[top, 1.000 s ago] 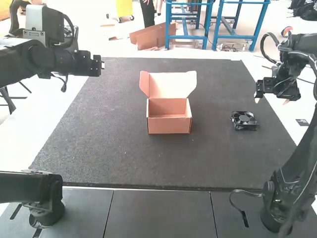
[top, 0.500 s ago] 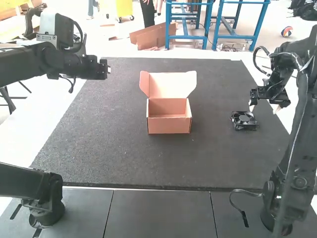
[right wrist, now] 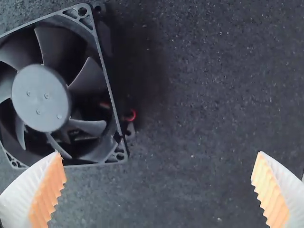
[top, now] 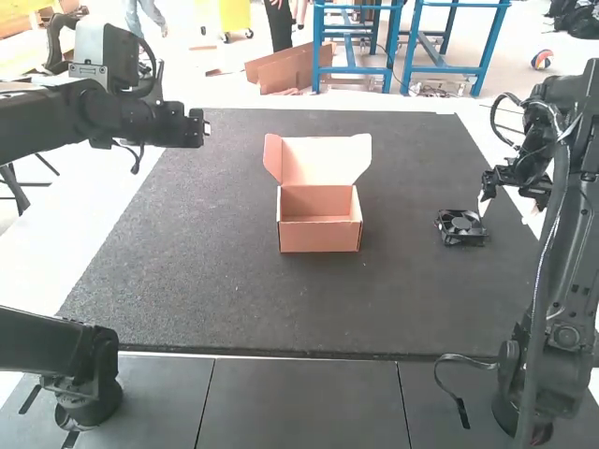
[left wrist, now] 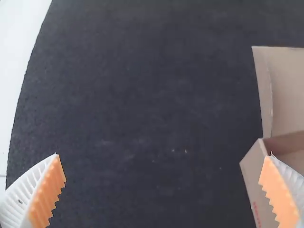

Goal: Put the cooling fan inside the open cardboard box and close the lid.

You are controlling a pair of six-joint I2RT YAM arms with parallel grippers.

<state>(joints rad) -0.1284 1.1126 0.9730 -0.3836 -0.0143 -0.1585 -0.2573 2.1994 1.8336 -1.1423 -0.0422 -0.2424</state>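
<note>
Box [top: 318, 220]: lid up, mid-mat [top: 187, 253]. Fan [top: 460, 226]: flat on mat, right of box, outside it. Left pincer [left wrist: 161, 158]: wide, left of box. Right pincer [right wrist: 159, 156]: wide, above fan's side.

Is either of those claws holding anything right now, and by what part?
Nothing is held. Both the left gripper and the right gripper are open and empty; the cooling fan lies on the mat below the right one.
</note>
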